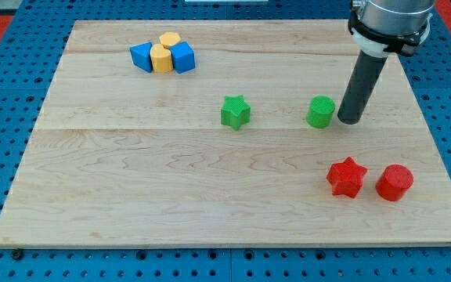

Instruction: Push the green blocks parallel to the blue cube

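Where the rod meets the wooden table (pixel 131 196), my tip (pixel 346 121) stands just beside the green cylinder (pixel 320 112), on its right-edge side; no jaws exist on this rod. Toward the middle sits the green star (pixel 236 112). Near the top-left corner, the blue cube (pixel 182 57) clusters with another blue block (pixel 142 56) and two yellow blocks (pixel 161 59).

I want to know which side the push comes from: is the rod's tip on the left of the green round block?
No, my tip sits just at the view's right of the green round block, with the green star farther left.
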Motion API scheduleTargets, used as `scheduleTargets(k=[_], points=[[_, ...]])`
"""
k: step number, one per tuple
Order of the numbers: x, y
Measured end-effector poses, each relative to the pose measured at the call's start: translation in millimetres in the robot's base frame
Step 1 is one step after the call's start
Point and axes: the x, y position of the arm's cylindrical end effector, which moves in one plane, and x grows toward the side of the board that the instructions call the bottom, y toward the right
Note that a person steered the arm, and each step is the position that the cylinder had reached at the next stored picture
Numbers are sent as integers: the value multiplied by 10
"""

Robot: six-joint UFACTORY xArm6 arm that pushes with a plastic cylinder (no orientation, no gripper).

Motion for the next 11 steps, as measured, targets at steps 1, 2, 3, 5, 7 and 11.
scheduleTargets(k=[1,2,3,5,7,11], points=[[0,9],[0,39],[0,54],[3,56],[160,-507],[-34,-2250]])
